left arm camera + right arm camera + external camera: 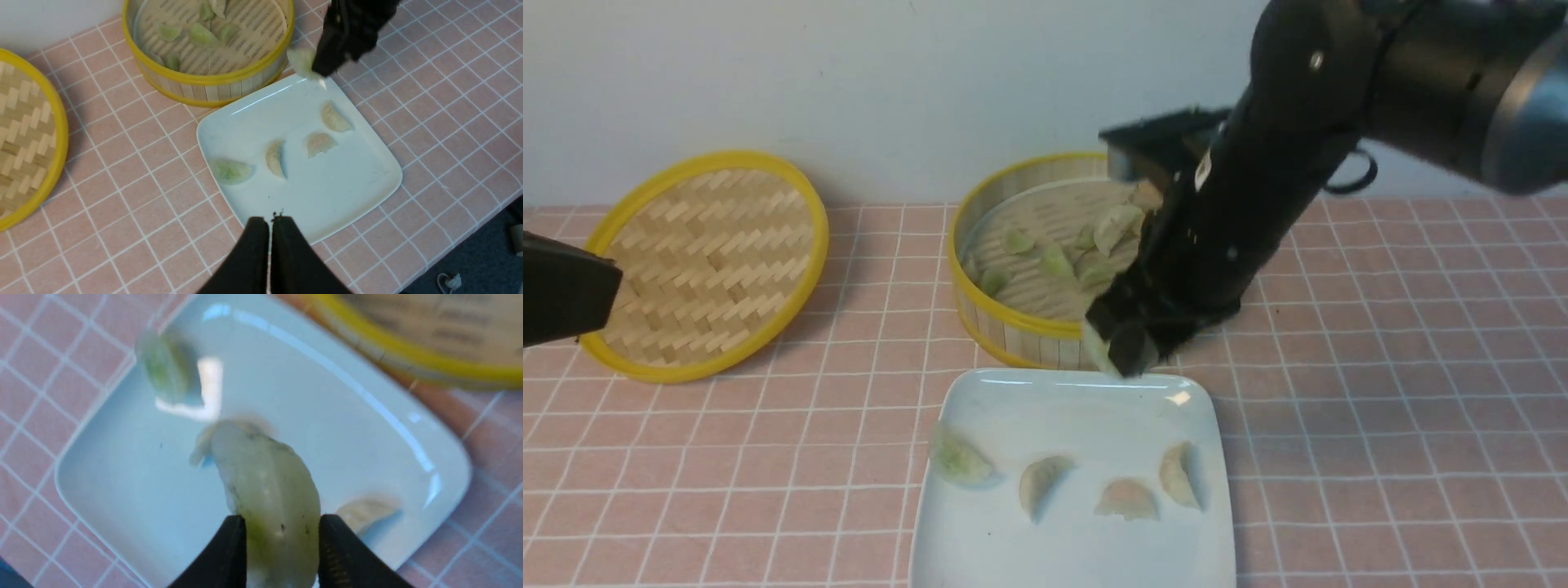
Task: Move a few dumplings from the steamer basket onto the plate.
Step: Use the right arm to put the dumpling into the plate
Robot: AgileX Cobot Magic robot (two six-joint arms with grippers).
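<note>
1. Front: right hand [1115, 353] clamped on a pale green dumpling [1097, 347], above the plate [1078, 408] at its 12 o'clock rim; steamer basket [1013, 327] just behind.
2. Left wrist: left hand [269, 222] pressed together, empty; the right hand is farther off.
3. Right wrist: dumpling's long axis runs straight out from the grip, bare plate beneath.

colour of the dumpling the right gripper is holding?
Pale translucent green. The dumpling shows best in the right wrist view.

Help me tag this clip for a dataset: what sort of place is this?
Probably a staged dining tabletop, perhaps in a lab: pink checked tablecloth, bamboo steamer basket, white plate of dumplings, bare wall behind.
</note>
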